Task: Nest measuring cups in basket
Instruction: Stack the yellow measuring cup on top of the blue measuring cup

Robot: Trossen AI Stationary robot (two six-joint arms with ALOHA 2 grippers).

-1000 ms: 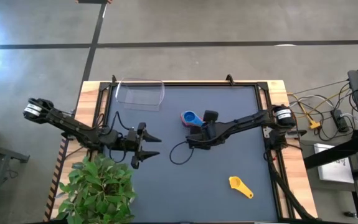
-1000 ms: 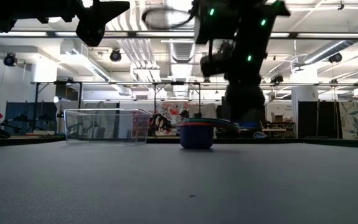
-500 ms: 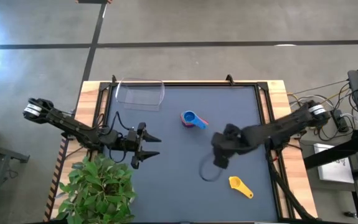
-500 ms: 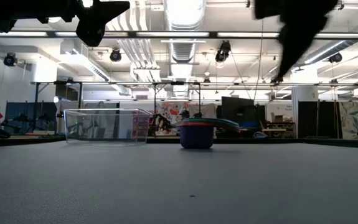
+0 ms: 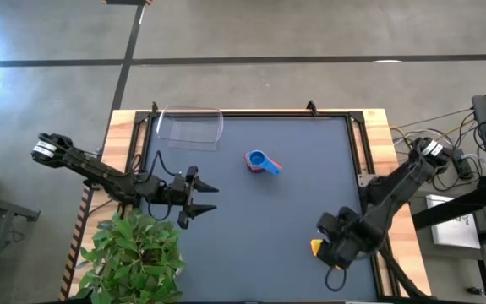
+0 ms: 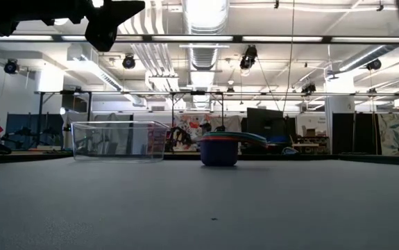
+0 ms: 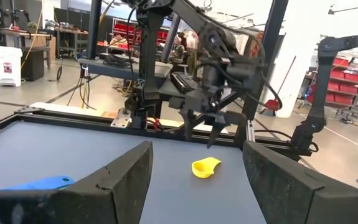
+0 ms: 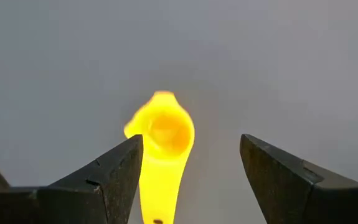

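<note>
A dark grey table (image 5: 251, 245) framed in wood stands on a concrete floor, with a leafy plant (image 5: 133, 257) at lower left, and the low view shows a workshop hall behind. The clear basket (image 5: 190, 127) sits empty at upper left; the nested measuring cups (image 5: 262, 162) stand mid-table, outside it. The right gripper (image 5: 331, 245) has swung from centre to lower right, jaws apart over the yellow cup (image 8: 161, 140), while the left gripper (image 5: 204, 198) stays open at left.
</note>
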